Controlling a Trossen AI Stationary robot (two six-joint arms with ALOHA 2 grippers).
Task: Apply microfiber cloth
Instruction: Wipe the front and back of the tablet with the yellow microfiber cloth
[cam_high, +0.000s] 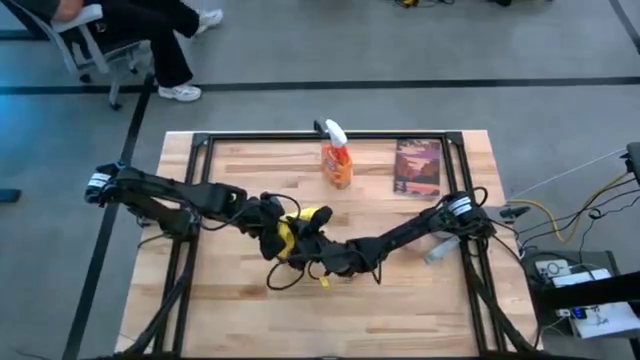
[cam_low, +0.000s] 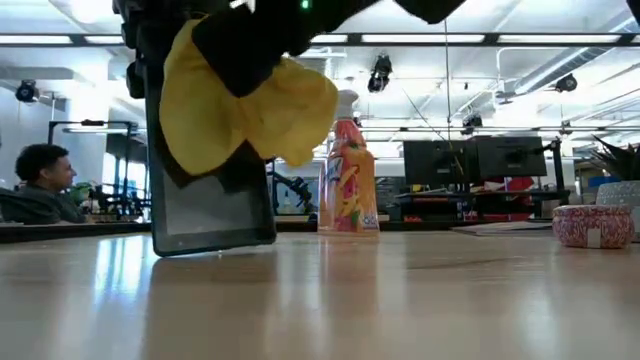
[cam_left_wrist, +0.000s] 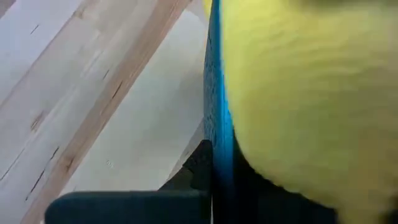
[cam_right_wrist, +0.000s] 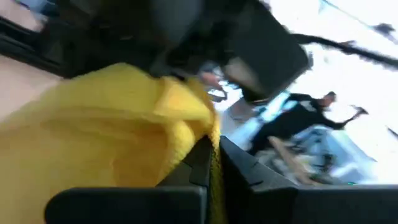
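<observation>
Meeting mid-table, both arms converge on one spot: the left gripper (cam_high: 268, 222) holds a black tablet (cam_low: 215, 215) upright on its lower edge, fingers clamped on it, while the right gripper (cam_high: 312, 238) pinches the microfiber cloth (cam_low: 245, 105) and holds it bunched in front of the screen's upper part. The cloth lies directly ahead of the right fingers, which makes that the nearer arm for wiping. Only the low view shows the tablet standing tall, long axis vertical; from above it disappears under the arms. An orange spray bottle (cam_high: 337, 160) waits well behind.
</observation>
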